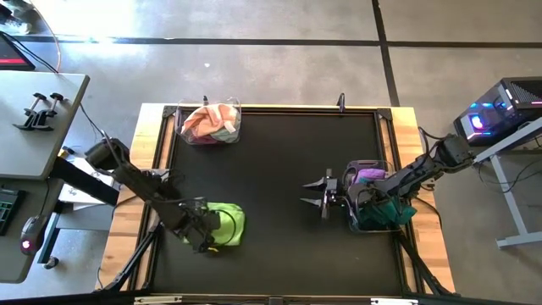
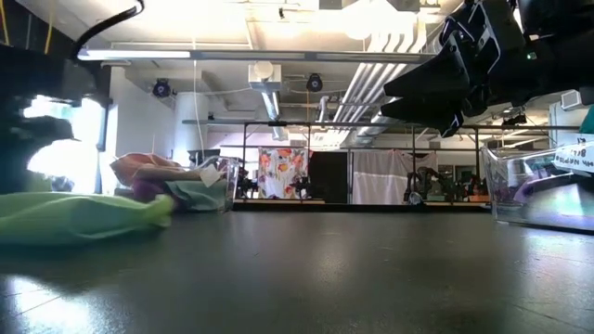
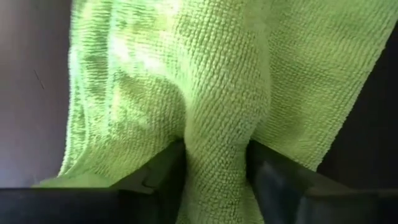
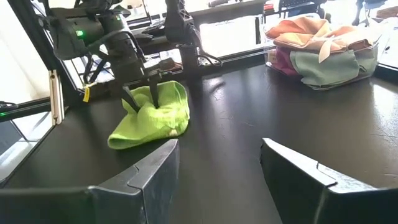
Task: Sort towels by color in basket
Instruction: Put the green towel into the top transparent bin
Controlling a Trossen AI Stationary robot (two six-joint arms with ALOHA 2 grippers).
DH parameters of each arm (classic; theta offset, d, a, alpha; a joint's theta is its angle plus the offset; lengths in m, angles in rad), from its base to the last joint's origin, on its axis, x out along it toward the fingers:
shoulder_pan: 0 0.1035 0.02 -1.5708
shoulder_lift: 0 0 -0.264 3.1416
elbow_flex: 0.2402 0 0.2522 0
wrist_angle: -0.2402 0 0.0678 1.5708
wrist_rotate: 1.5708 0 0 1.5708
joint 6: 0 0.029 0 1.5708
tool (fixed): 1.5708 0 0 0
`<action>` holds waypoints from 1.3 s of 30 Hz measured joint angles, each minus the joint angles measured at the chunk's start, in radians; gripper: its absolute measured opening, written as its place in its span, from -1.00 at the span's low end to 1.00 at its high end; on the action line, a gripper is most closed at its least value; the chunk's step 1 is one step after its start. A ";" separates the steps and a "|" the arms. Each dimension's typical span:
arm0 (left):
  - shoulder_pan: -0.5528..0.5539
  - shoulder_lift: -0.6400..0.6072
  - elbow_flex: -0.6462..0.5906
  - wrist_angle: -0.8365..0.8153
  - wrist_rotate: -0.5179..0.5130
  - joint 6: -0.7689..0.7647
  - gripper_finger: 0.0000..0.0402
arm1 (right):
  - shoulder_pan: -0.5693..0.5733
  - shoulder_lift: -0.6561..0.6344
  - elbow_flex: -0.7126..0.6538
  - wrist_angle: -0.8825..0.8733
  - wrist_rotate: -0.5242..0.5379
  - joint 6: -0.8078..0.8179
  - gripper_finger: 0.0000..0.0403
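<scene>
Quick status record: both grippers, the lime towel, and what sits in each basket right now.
left gripper: down on the mat at the near left, fingers pinching a fold of the lime green towel
lime green towel: crumpled on the black mat, outside any basket
right gripper: open, holding nothing, hovering mid-mat beside the right basket
right basket: purple and dark teal towels
far basket: peach-pink and mint towels, a magenta one low down
</scene>
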 joint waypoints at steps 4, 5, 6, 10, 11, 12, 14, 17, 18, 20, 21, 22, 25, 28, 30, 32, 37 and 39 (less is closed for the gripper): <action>0.023 0.007 -0.006 0.071 -0.084 0.064 -0.48 | 0.000 0.000 0.000 0.000 0.000 0.000 0.09; 0.030 0.008 -0.007 0.087 -0.095 0.077 -0.56 | 0.000 0.000 0.000 0.000 0.000 0.000 0.09; 0.037 0.008 -0.007 0.099 -0.106 0.087 -0.65 | 0.000 0.000 0.000 0.000 0.000 0.000 0.09; 0.059 0.008 0.001 0.132 -0.131 0.124 -0.94 | 0.000 0.000 0.000 0.000 0.000 0.006 0.09; 0.060 0.009 0.011 0.126 -0.139 0.133 -0.95 | 0.000 0.000 0.000 -0.001 0.000 0.010 0.09; 0.060 0.012 0.023 0.116 -0.150 0.144 -0.94 | 0.000 0.000 0.000 -0.001 0.000 0.012 0.09; 0.059 0.009 0.063 0.055 -0.190 0.156 -0.91 | 0.000 0.000 0.000 -0.001 0.000 0.022 0.09; 0.056 -0.023 0.156 -0.079 -0.298 0.153 -0.92 | 0.000 0.000 0.000 -0.001 0.000 0.030 0.09; 0.056 -0.037 0.188 -0.131 -0.337 0.152 -0.93 | 0.000 0.000 0.000 -0.001 0.000 0.030 0.09; 0.056 -0.069 0.244 -0.228 -0.407 0.152 -0.94 | 0.000 0.000 0.000 -0.001 0.005 0.032 0.09; 0.059 -0.089 0.274 -0.269 -0.447 0.155 -0.95 | 0.000 0.000 0.000 -0.001 0.009 0.036 0.09; 0.064 -0.109 0.303 -0.310 -0.487 0.162 -0.95 | 0.000 0.000 0.000 -0.001 0.014 0.038 0.09; 0.092 -0.177 0.366 -0.443 -0.620 0.197 -0.95 | 0.000 0.000 0.000 -0.001 0.031 0.042 0.09; 0.143 -0.254 0.394 -0.528 -0.801 0.230 -0.95 | 0.000 0.000 0.000 -0.001 0.031 0.042 0.09; 0.198 -0.314 0.392 -0.553 -0.894 0.292 -0.95 | 0.000 0.000 0.000 -0.001 0.031 0.046 0.09; 0.272 -0.365 0.387 -0.563 -0.941 0.382 -0.96 | 0.000 0.000 0.000 -0.001 0.032 0.049 0.09; 0.523 -0.453 0.387 -0.564 -0.956 0.608 -0.96 | 0.000 0.000 0.000 -0.001 0.032 0.048 0.09; 0.640 -0.468 0.387 -0.562 -0.941 0.674 -0.96 | 0.000 0.000 0.000 -0.001 0.032 0.048 0.09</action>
